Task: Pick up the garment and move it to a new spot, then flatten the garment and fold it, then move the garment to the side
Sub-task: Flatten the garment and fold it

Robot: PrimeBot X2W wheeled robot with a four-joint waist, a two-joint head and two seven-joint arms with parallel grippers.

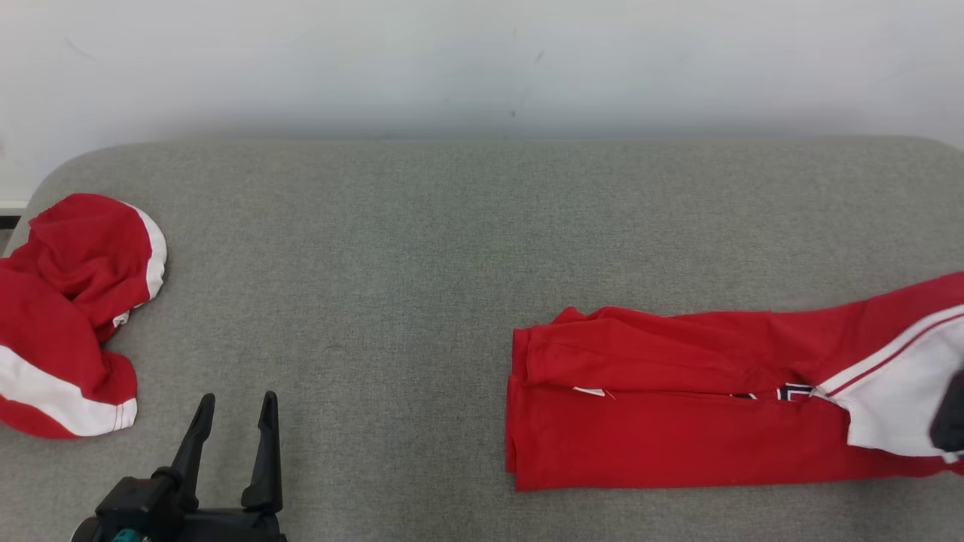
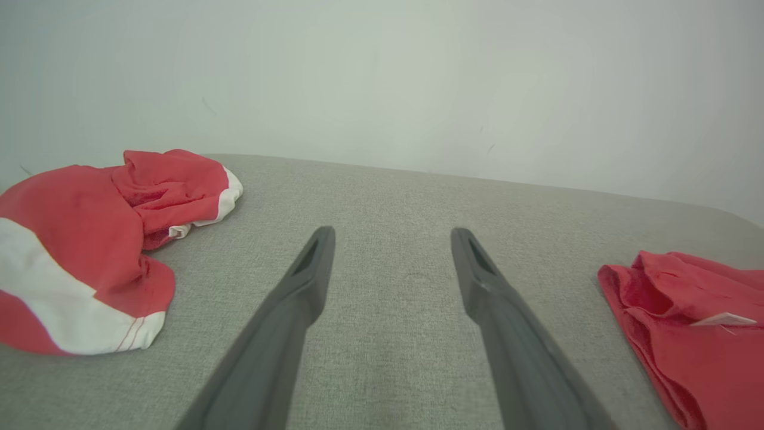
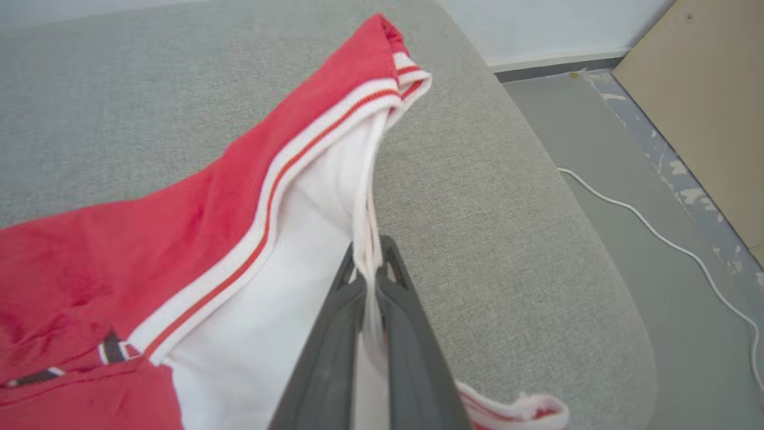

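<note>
A red garment (image 1: pixel 678 406) with a white striped top part lies folded lengthwise on the grey cushioned surface (image 1: pixel 422 248), stretching to the right edge of the head view. My right gripper (image 3: pixel 370 251) is shut on the white edge of that garment (image 3: pixel 286 251), lifting it a little off the surface; in the head view just a dark part of it (image 1: pixel 950 421) peeks in. My left gripper (image 1: pixel 235 410) stands open and empty at the lower left, its fingers (image 2: pixel 310 269) over bare fabric. The garment's left end (image 2: pixel 686 322) lies to its right.
A second red and white garment (image 1: pixel 68 316) lies crumpled at the surface's left edge, also (image 2: pixel 89 251) left of my left gripper. A white wall stands behind. Right of the surface's rounded end is grey floor with a white cable (image 3: pixel 656 233) and a tan board (image 3: pixel 710 89).
</note>
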